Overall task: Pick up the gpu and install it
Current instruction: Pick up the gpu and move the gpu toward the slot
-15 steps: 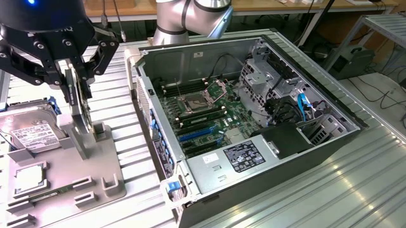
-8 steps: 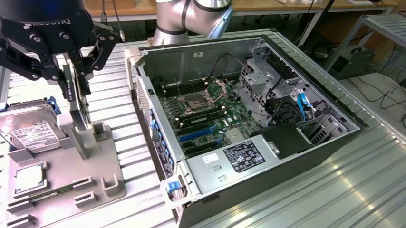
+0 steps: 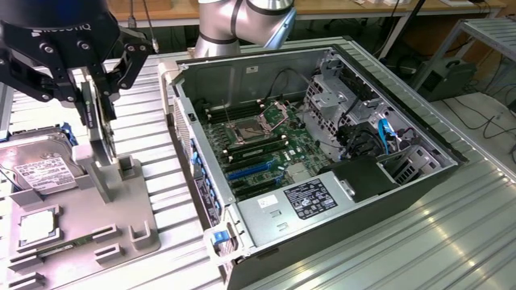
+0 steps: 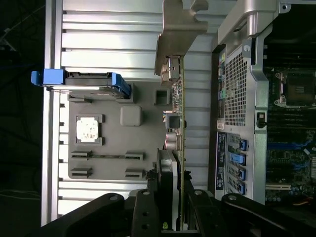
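Gripper [image 3: 96, 90] is clenched on the gpu [image 3: 101, 127], pinching its flat faces (likely so the thin card hangs plumb) as it stands on edge by the gray tray's [image 3: 121, 223] edge nearest the open computer case [image 3: 387, 199].

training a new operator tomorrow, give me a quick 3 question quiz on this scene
1. True or false: the gpu already sits in a slot inside the computer case.
2. What is the claw closed on? A) hard drive B) gpu C) memory stick
3. In the exterior view, on which side of the computer case does the grey parts holder lie?
Key: 1 false; 2 B; 3 the exterior view's left.
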`<state>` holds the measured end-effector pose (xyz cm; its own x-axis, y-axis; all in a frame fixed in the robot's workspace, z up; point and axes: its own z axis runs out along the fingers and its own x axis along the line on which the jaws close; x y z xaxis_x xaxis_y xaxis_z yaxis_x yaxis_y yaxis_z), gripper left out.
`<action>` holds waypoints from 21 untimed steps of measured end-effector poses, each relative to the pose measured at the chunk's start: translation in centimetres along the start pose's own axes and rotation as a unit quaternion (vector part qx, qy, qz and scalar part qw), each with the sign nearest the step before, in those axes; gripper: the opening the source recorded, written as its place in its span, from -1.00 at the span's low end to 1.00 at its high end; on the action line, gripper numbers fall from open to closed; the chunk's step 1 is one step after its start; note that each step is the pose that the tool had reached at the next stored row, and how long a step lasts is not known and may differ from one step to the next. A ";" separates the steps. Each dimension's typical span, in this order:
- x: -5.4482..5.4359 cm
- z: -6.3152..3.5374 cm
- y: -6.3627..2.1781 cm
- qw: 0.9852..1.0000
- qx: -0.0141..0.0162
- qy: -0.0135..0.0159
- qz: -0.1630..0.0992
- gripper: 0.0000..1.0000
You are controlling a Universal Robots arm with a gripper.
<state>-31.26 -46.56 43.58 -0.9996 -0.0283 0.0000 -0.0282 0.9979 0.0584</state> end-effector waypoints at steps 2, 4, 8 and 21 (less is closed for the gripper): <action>-0.1 0.00 0.00 1.000 0.000 0.000 0.000 -0.44; -0.3 0.01 -0.01 1.000 0.000 0.000 0.000 -0.44; -0.6 0.01 -0.01 1.000 0.000 0.000 0.000 -0.44; -1.3 0.01 -0.04 1.000 0.000 0.000 0.000 -0.44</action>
<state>-29.98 -46.56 43.57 -0.9996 -0.0281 -0.0002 -0.0281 0.9979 0.0586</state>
